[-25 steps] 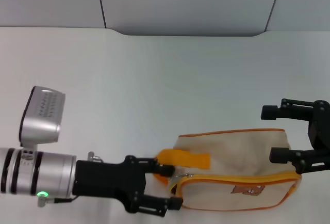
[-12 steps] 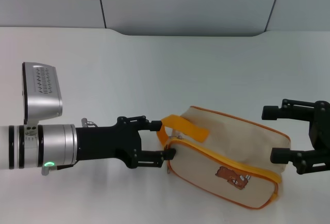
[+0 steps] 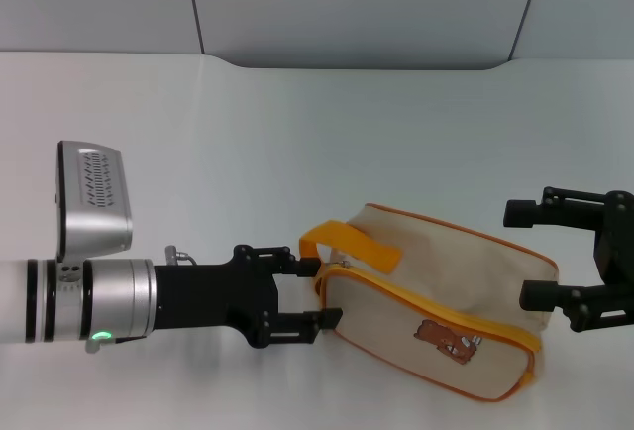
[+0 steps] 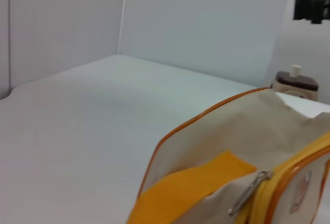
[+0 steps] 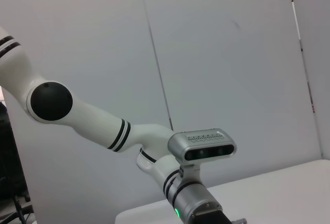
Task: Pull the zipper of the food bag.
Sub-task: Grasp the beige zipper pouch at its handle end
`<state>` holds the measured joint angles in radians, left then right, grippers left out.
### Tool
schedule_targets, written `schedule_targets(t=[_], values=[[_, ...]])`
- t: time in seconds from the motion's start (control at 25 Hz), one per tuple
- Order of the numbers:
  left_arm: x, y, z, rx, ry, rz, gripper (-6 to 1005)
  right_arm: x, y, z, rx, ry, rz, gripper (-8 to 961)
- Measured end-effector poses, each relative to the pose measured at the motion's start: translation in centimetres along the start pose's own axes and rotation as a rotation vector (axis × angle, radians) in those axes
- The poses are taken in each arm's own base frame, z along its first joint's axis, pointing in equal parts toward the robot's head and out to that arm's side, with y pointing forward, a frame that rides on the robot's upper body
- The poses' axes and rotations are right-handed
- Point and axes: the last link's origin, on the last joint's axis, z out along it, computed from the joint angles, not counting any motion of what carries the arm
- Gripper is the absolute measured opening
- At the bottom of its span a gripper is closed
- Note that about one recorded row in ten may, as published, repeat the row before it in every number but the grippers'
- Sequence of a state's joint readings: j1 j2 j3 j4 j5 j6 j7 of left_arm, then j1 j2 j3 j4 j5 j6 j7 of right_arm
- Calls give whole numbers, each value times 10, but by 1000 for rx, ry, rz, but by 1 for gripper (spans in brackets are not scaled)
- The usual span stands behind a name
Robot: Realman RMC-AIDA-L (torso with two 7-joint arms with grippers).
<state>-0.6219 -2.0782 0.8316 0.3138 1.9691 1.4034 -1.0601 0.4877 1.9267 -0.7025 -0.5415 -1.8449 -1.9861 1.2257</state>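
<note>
The left gripper (image 3: 302, 289) was spread wide at the strap end of the bag (image 3: 446, 291), one finger above and one below the bag's corner, gripping nothing. The bag lay on the table (image 3: 297, 143) slanted, its bear side up, stretching from between the left jaws toward the right gripper (image 3: 540, 257). That gripper hung parted just past the bag's far end, its lower finger close to the corner, and whether it touched could not be told; it held nothing either. The orange strap (image 3: 352, 242) looped over the near corner just beyond the upper left finger. The zipper (image 3: 436, 303) ran along the bag's top edge as a closed yellow band; in the left wrist view its silver pull (image 4: 250, 193) sat at the very end of the track, straight ahead of the jaws and beside the strap. By that look the zip had not been drawn at all. Left to do, as far as could be judged: close the left fingers on the small pull, steady the far end, and run the pull along the track.
</note>
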Motion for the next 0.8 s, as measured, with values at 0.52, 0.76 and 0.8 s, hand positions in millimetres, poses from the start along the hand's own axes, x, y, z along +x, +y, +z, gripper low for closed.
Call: schedule_targets(t=[0.52,0.76,0.8], values=[[3,-4,3,13,-6,17,461,1,1,1,1,-6,3,844],[7,-3,4,-1,15,31,171,0,0,0,10,-15,-1,845],[7,-3,4,-1,15,31,162,0,0,0,13,-16,-2,845]])
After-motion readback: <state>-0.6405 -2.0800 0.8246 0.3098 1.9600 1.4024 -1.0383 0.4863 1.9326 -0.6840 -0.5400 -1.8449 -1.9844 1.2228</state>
